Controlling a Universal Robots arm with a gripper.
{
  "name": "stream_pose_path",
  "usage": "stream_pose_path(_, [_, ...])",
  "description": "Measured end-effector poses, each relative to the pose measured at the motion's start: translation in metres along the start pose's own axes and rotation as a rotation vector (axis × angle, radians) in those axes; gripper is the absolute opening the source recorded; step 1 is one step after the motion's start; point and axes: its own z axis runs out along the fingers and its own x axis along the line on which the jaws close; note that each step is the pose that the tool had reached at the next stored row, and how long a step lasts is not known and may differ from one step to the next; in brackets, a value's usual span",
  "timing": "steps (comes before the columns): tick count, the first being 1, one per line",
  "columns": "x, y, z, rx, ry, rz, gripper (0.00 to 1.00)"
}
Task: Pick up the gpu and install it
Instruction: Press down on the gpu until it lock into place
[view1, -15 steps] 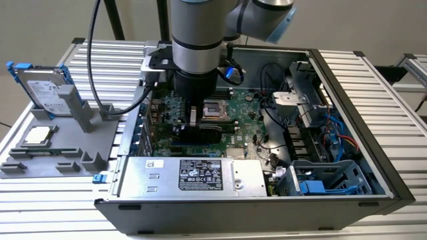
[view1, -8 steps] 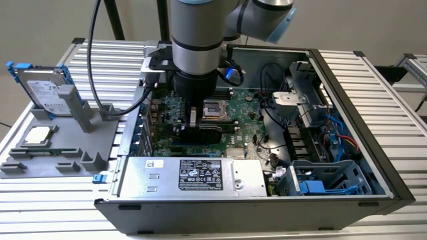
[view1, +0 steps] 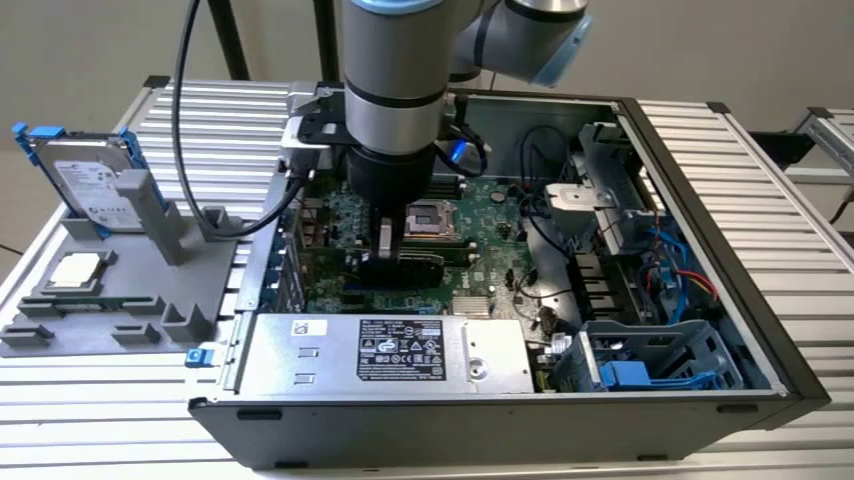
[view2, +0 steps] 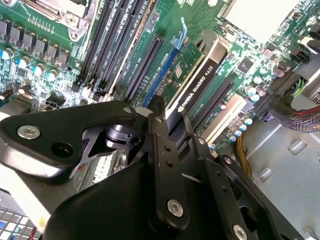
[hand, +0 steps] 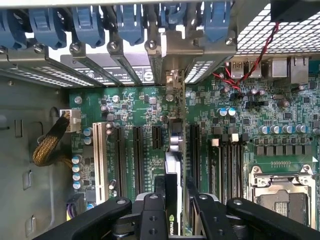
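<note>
Gpu (view2: 197, 85) stands on edge between the claw's (hand: 172, 200) two black fingers (view2: 162, 150), which pinch its upper edge from both sides. In the second wrist view the card runs away from the claw as a long black and silver strip, lying along a blue slot (view2: 162, 70) on the big green board (view2: 50, 75). Whether its lower edge is seated in that slot or only resting above it is hard to tell, since the fingers and the card's own body cover the contact line.

In the first wrist view the card (hand: 173, 150) is seen edge-on, a thin strip straight ahead of the claw. Its far end reaches the row of silver brackets (hand: 125, 67) and blue clips (hand: 130, 25) at the case's back wall. The near end is hidden under the claw's black links. Beside the card on each side lie other black slots (hand: 136, 150), and a white slot (hand: 97, 160) sits further off.

In the exterior view the grey arm (view1: 394, 100) drops straight into the open computer case (view1: 747, 300). The claw (view1: 394, 262) and the card are mostly hidden by the arm's wrist, and only a dark block under it can be made out. Well apart from the claw, outside the case on the exterior view's left, a silver hard drive (view1: 87, 185) with blue rails leans in a grey holder (view1: 147, 290). A grey power supply box (view1: 387, 352) fills the near corner of the case
</note>
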Motion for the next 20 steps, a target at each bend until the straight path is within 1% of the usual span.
stream_pose_path(4, [0.0014, -0.0003, -0.0001, -0.0092, -0.0014, 0.0, 0.0])
stream_pose_path(7, [0.0021, -0.0011, -0.0002, -0.0152, -0.0009, 0.0, 0.0])
stream_pose_path(10, [0.0021, -0.0011, -0.0002, -0.0162, -0.0007, 0.0, 0.0])
stream_pose_path(13, [0.002, -0.0025, -0.0003, -0.0193, -0.0003, 0.001, 0.0])
stream_pose_path(20, [0.002, -0.0032, 0.0006, -0.0194, 0.0001, 0.0, 0.0])
